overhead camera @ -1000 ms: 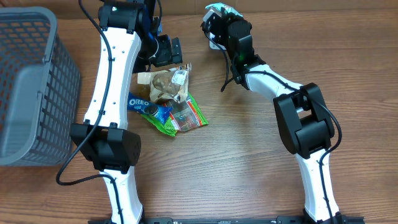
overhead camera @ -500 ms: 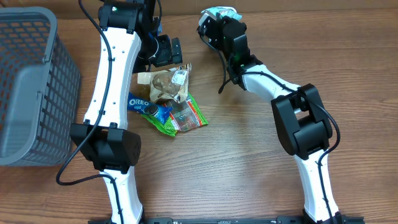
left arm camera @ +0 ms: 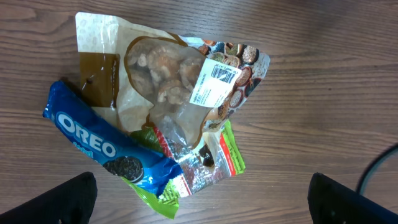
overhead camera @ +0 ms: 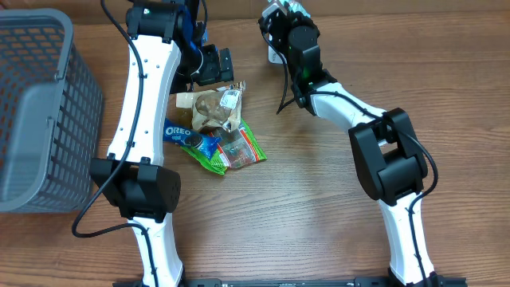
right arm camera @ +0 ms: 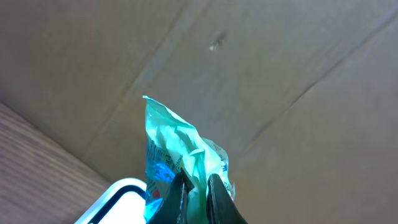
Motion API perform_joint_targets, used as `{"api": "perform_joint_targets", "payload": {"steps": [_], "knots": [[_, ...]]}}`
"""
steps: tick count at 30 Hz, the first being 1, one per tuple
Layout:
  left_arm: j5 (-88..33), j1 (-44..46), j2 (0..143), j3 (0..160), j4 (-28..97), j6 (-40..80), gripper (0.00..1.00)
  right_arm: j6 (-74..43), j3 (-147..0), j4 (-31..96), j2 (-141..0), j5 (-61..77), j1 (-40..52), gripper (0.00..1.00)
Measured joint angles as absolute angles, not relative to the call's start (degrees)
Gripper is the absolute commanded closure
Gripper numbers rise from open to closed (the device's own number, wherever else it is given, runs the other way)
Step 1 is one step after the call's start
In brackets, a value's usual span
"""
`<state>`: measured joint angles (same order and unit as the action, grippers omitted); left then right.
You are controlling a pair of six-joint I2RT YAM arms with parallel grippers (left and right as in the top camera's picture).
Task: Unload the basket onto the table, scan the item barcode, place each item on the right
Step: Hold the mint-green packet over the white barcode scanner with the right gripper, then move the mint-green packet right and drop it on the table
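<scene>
Two arms worked over a wooden table [overhead camera: 319, 223]. Right fingers [right arm camera: 219, 198] were pressed together on the lower edge of a crinkled teal packet [right arm camera: 174, 146], the item for scanning. It stood upright above the fingers, held off the table at the far edge, against a plain brown creased backdrop. Print on the packet was too blurred to read, and no barcode could be made out on the side shown. A white rounded rim [right arm camera: 118, 193] showed at bottom left of the right wrist view; what it was, cannot tell.

Left fingers [left arm camera: 68, 202] were spread wide apart, holding nothing, hovering over a small pile of snacks near the table's middle. The pile had a blue Oreo pack [left arm camera: 106, 149] lying across a green packet [left arm camera: 229, 155], and a clear pouch of nuts [left arm camera: 161, 68] partly over the green packet. The pouch had a white barcode label [left arm camera: 214, 84] facing up. A grey basket [overhead camera: 40, 112] sat at the left edge, well apart from the pile.
</scene>
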<state>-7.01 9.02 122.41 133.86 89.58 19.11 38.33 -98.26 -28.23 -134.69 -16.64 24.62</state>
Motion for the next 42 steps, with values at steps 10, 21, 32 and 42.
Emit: {"api": "perform_joint_targets", "payload": {"steps": [10, 21, 32, 42], "knots": [[-6.98, 9.02, 122.41, 133.86, 89.58, 19.11, 0.0, 11.6, -97.43, 14.85, -110.28, -14.06, 22.81, 0.96], [-6.83, 9.02, 122.41, 133.86, 89.6, 19.11, 0.0, -12.8, -96.09, 53.12, -93.95, 7.79, -1.3, 0.96], [-6.83, 9.02, 122.41, 133.86, 89.58, 19.11, 0.0, -25.06, -79.44, 46.48, -106.45, 10.61, -20.14, 0.56], [-6.83, 9.02, 122.41, 133.86, 89.58, 19.11, 0.0, -18.52, -82.37, 52.6, -107.09, 28.01, -26.63, 0.24]]}}
